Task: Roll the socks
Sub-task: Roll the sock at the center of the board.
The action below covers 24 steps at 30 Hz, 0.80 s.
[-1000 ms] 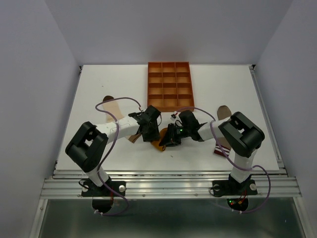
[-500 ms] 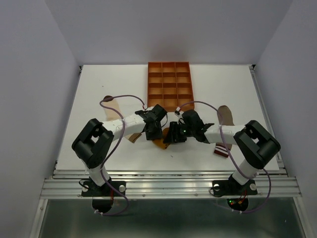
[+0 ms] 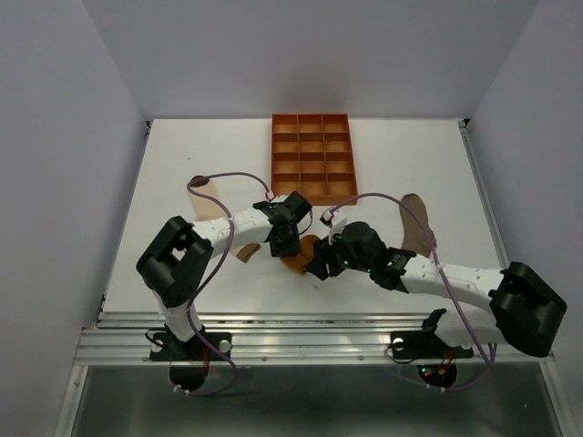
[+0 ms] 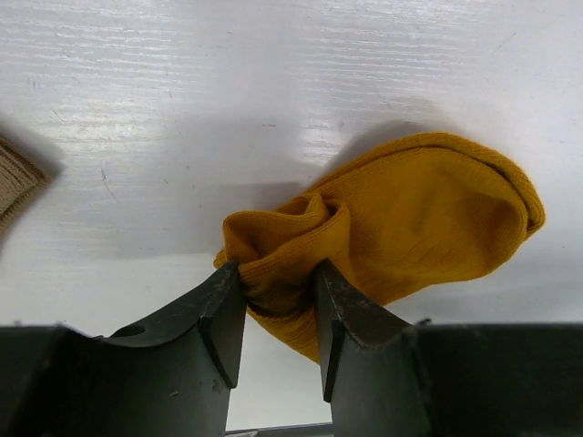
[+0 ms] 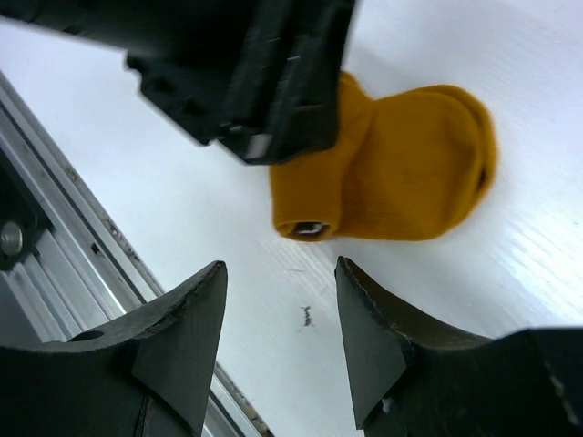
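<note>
The mustard-yellow sock [image 4: 414,218] lies partly rolled on the white table, just in front of the tray. My left gripper [image 4: 279,269] is shut on its bunched, rolled end, and from above it [image 3: 282,242] sits over the sock [image 3: 299,259]. My right gripper [image 5: 281,269] is open and holds nothing. It hovers a little short of the sock's rolled end [image 5: 310,205], and from above it [image 3: 321,264] is just right of the sock. The cream sock [image 3: 208,197] lies at the left, partly under my left arm. At the right lies the taupe-brown sock [image 3: 415,222], its cuff hidden by my right arm.
An orange gridded tray [image 3: 311,157] stands at the back centre. The metal rail of the table's near edge [image 5: 41,214] runs close below my right gripper. A corner of the cream sock [image 4: 13,178] shows at the left of the left wrist view.
My right gripper has opened, let go of the mustard sock and lifted a little. The left gripper has kept its hold on the sock.
</note>
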### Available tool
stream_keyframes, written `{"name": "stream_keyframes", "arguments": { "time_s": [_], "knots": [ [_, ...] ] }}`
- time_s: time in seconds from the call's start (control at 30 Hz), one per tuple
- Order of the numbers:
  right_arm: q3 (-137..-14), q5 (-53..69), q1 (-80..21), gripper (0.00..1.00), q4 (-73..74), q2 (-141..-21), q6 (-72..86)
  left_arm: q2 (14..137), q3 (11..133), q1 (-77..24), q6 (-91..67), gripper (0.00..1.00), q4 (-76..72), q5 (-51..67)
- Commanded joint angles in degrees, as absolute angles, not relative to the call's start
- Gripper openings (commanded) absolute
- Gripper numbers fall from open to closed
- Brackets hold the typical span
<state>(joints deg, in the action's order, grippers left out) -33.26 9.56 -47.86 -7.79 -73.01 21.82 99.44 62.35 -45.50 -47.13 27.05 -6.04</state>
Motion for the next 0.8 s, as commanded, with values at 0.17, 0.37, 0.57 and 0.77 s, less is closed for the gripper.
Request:
{"name": "stream_keyframes", "arguments": {
  "time_s": [0.17,0.37,0.57,0.77],
  "knots": [
    [-37.79,-9.57,-60.2,0.57,-8.17,-74.79,9.76,104.5,60.56,-46.85,-46.93,0.4,32.78,-7.29],
    [-41.92,-18.98,-67.24,0.58,-7.38,-80.24,3.17,104.68,60.38,-47.02,-46.93,0.4,32.87,-6.33],
    [-45.87,-23.9,-70.48,0.59,-5.63,-85.86,0.7,104.59,60.12,-47.11,-46.76,0.4,32.78,-5.54],
    [-48.42,-26.19,-70.49,0.59,-4.22,-89.12,-2.55,104.68,60.03,-47.11,-46.41,0.4,32.43,-4.57]
  ]
}}
